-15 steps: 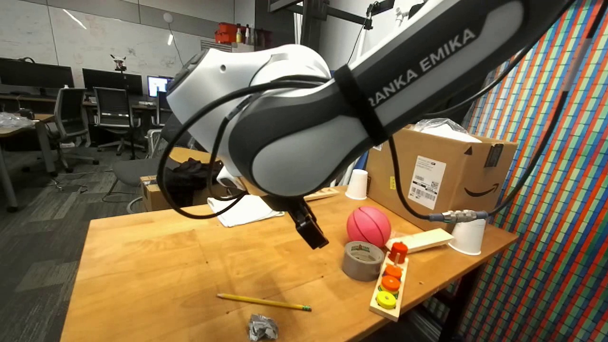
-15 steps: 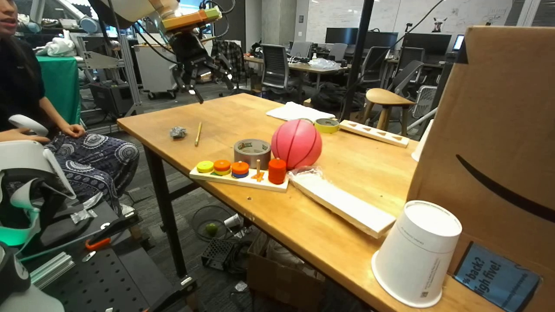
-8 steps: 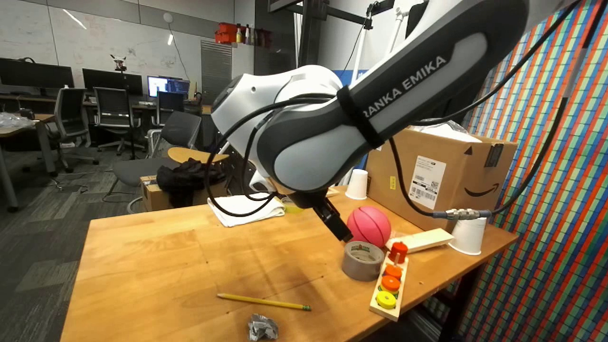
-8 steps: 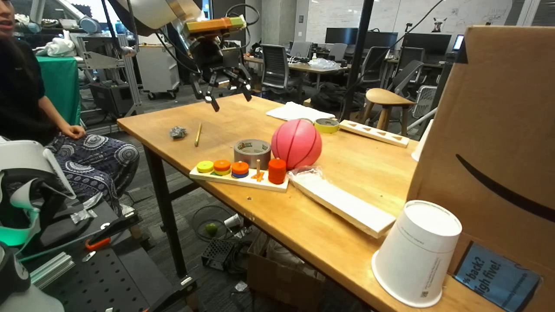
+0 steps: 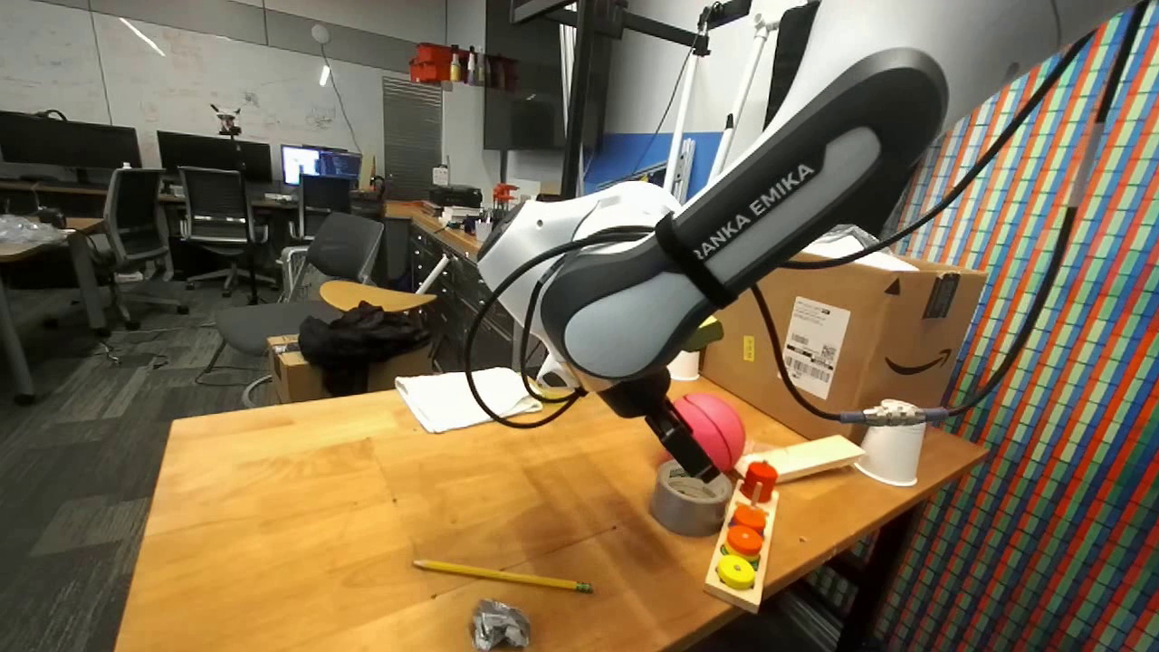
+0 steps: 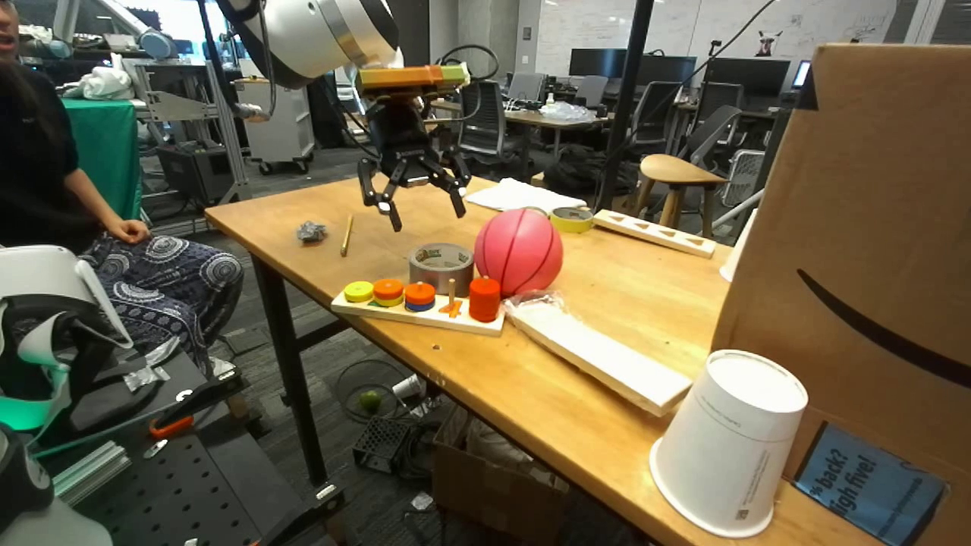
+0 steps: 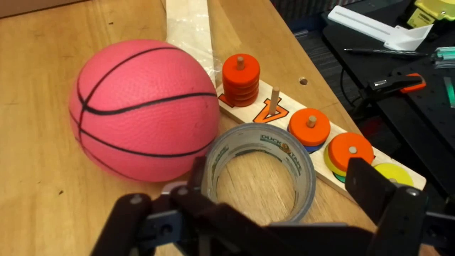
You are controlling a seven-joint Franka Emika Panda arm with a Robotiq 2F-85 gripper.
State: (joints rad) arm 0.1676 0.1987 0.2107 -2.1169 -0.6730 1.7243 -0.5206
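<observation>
My gripper [image 6: 428, 214] is open and empty, pointing down above the table. In the wrist view its fingers [image 7: 366, 188] stand wide apart, with a grey roll of duct tape [image 7: 303, 185] lying flat between and below them. In an exterior view the gripper is higher than the tape roll [image 6: 440, 274], apart from it. A pink ball [image 7: 145, 110] with black lines sits beside the tape. On the tape's opposite side lies a wooden peg board [image 7: 321, 163] bearing red, orange and yellow discs [image 7: 241, 76]. The near edge of the tape is hidden by the gripper in the wrist view.
A wrapped wooden plank [image 6: 599, 349], a white cup [image 6: 728, 447] and a large cardboard box [image 5: 842, 326] stand beyond the ball. A pencil [image 5: 502, 576], crumpled foil [image 5: 500, 625], white cloth [image 5: 466, 398] and yellow tape [image 6: 572, 221] lie elsewhere on the table.
The arm has moved right and down in both exterior views, bringing the open gripper over toward the duct tape and ball. The things on the table have not moved.
</observation>
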